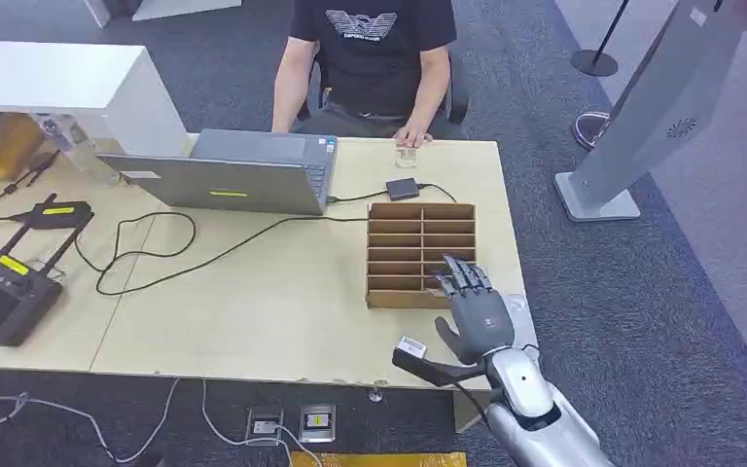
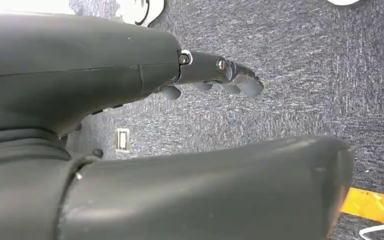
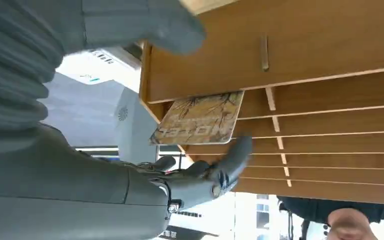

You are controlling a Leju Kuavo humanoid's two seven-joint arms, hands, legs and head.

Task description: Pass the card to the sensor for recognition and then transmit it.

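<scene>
A wooden slotted card box (image 1: 407, 243) stands on the right part of the table. My right hand (image 1: 472, 306) is low beside its front right corner with fingers spread and nothing in it. In the right wrist view a patterned card (image 3: 197, 120) printed "HOTEL" sticks out of one slot of the box (image 3: 300, 60); my fingers (image 3: 230, 162) reach just beside its edge, and I cannot tell whether they touch it. A small black sensor (image 1: 402, 187) on a cable lies just beyond the box. My left hand (image 2: 200, 70) hangs over the carpet, fingers extended and holding nothing.
A person sits at the far side of the table, one hand (image 1: 413, 136) resting by a small clear object (image 1: 407, 156). An open laptop (image 1: 238, 175), loose cables (image 1: 156, 258) and a black controller (image 1: 5, 292) lie to the left. A grey kiosk (image 1: 657, 107) stands at the right.
</scene>
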